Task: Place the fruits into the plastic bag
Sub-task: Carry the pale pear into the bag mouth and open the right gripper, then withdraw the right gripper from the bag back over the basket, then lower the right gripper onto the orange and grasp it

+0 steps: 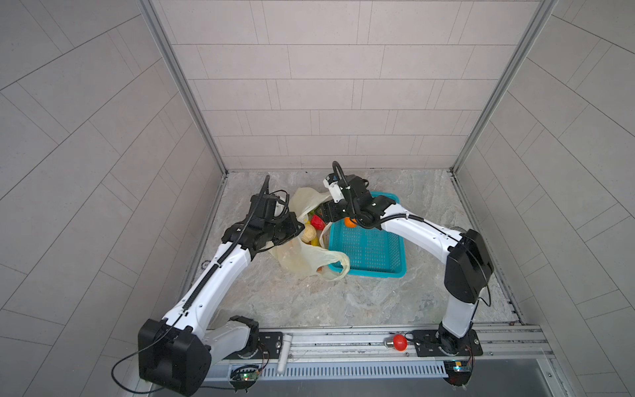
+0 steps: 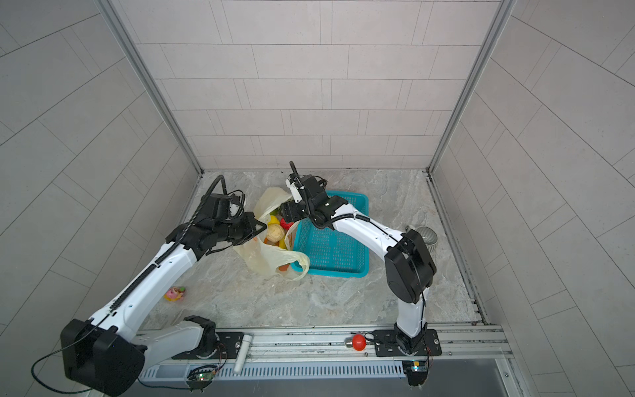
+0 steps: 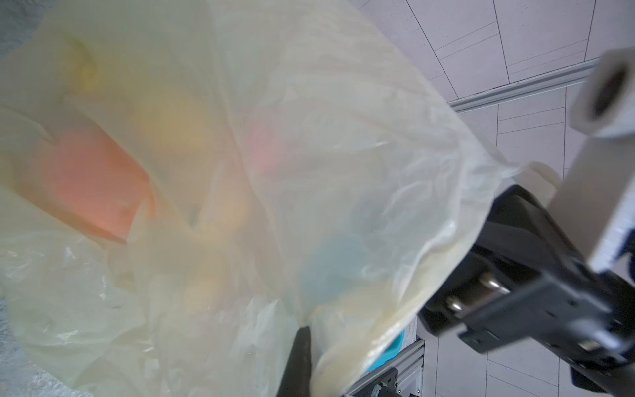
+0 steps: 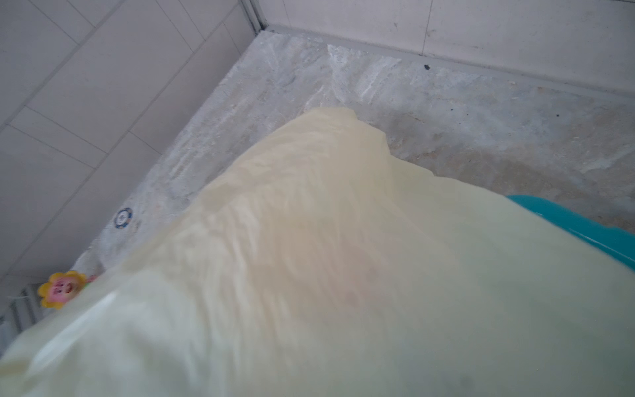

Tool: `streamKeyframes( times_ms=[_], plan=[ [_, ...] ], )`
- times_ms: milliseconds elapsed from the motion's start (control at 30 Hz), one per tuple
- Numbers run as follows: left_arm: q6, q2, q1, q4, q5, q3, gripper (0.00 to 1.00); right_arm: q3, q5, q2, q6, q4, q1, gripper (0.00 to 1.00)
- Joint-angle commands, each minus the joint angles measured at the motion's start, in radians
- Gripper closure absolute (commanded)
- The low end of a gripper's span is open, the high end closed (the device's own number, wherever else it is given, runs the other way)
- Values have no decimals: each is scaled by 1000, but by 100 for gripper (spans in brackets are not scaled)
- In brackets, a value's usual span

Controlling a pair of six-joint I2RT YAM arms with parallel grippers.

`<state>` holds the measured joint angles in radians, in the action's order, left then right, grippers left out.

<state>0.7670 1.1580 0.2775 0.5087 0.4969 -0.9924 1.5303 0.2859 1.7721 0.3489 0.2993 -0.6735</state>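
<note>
The cream-yellow plastic bag (image 1: 309, 257) (image 2: 264, 254) lies mid-table with its mouth held up. My left gripper (image 1: 299, 228) (image 2: 263, 227) (image 3: 304, 330) is shut on the bag's left rim. Inside the mouth lie a red fruit (image 1: 318, 222) (image 2: 285, 223), a tan round fruit (image 1: 308, 234) (image 2: 275, 233) and a yellow one (image 2: 281, 243). An orange fruit (image 1: 350, 222) sits in the teal basket (image 1: 367, 247) under my right arm. My right gripper (image 1: 323, 213) (image 2: 283, 211) is at the bag's right rim. Bag film (image 4: 343, 275) covers its jaws in the right wrist view.
The teal basket (image 2: 330, 247) touches the bag's right side. A flower toy (image 2: 175, 294) (image 4: 60, 288) lies near the left wall. A ribbed metal bowl (image 2: 426, 237) stands behind my right arm. A red bulb (image 1: 398, 342) and a white cylinder (image 1: 285, 354) rest on the front rail.
</note>
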Motion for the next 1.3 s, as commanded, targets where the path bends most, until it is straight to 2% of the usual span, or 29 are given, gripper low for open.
streamKeyframes(
  times_ms=[0, 133, 233, 367, 500, 567, 700, 1033, 1267],
  plan=[
    [1, 9, 3, -11, 4, -3, 100, -53, 196, -100, -31, -6, -1, 24],
    [5, 8, 3, -15, 3, -4, 100, -120, 313, -210, -50, -12, 4, 24],
    [5, 3, 4, -13, 2, -3, 100, -153, 325, -299, -53, -17, 30, 24],
    [7, -4, 3, -9, 2, 2, 100, -190, 233, -399, 0, -43, 137, 24],
    [8, -9, 3, -9, 2, 7, 100, -276, 56, -463, 123, -97, 307, 24],
    [9, -8, 3, -9, 3, 7, 100, -311, 15, -463, 169, -103, 376, 24],
    [10, -3, 5, -10, 5, 4, 100, -338, -73, -406, 209, -43, 431, 24],
    [9, 3, 5, -14, 6, 4, 100, -280, 10, -133, 182, 28, 376, 25],
    [8, 8, 5, -18, 8, 3, 100, -122, 32, 50, 141, 180, 303, 24]
  ],
)
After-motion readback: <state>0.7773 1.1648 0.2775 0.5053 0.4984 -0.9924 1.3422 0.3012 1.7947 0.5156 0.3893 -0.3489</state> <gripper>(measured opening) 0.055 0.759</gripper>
